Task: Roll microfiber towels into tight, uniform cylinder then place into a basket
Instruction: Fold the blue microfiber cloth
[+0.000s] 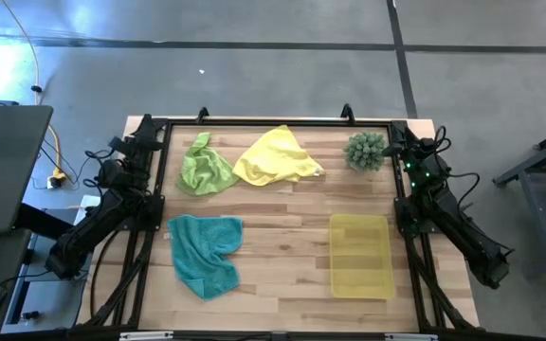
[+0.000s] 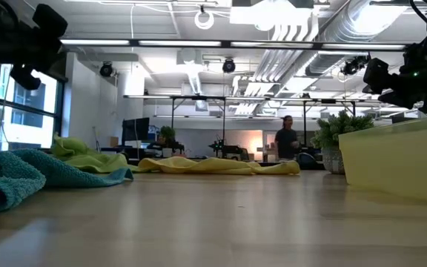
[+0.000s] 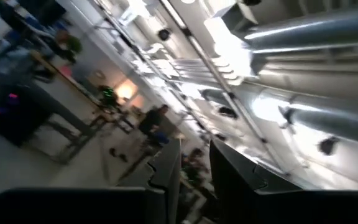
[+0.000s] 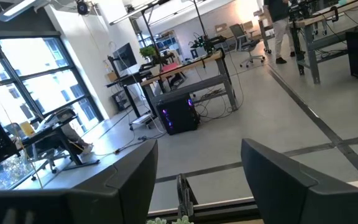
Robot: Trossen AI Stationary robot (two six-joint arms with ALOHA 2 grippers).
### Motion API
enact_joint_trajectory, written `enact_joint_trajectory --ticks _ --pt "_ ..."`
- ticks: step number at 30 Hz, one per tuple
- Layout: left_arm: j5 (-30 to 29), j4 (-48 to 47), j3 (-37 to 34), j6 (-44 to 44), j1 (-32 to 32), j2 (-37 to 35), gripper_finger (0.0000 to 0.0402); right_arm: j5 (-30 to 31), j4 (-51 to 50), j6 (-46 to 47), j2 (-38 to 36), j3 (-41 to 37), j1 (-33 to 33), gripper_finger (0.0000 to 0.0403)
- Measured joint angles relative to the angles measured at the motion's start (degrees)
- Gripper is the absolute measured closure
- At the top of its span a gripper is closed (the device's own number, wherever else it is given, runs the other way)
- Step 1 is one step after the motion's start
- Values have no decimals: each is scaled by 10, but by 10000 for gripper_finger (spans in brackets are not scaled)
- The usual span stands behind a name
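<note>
Not yet started: teal towel [image 1: 205, 254], lime towel [image 1: 205, 169] and yellow towel [image 1: 275, 157] lying crumpled on the table, all left of the basket [image 1: 361, 255], which is empty. Next, reaching and flattening one towel. Left gripper [image 3: 194, 174] moving at table edge, jaws slightly apart; right gripper [image 4: 197, 180] parked beyond the basket, jaws wide apart, holding nothing.

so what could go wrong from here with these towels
1. All three towels lie crumpled, not flat: the teal towel is bunched and folded on itself, so a roll may come out loose or uneven unless it is spread first.
2. The yellow towel lies near the spiky plant; the right gripper, open beside the plant, could knock it.
3. The basket looks light and may slide.
</note>
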Motion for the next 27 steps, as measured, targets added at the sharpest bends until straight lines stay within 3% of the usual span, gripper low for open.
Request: enact_joint_trajectory --ticks 4,9,14,16,21,27 --pt "80 30 0 -19 0 0 326 0 0 0 0 0 0 178" --pt "140 97 0 -45 0 0 326 0 0 0 0 0 0 178" --pt "306 191 1 53 -1 0 326 0 0 0 0 0 0 178" --pt "341 197 11 77 -1 0 326 0 0 0 0 0 0 178" --pt "352 132 74 96 -1 25 326 0 0 0 0 0 0 178" --pt "372 -5 188 159 -1 125 326 0 0 0 0 0 0 178"
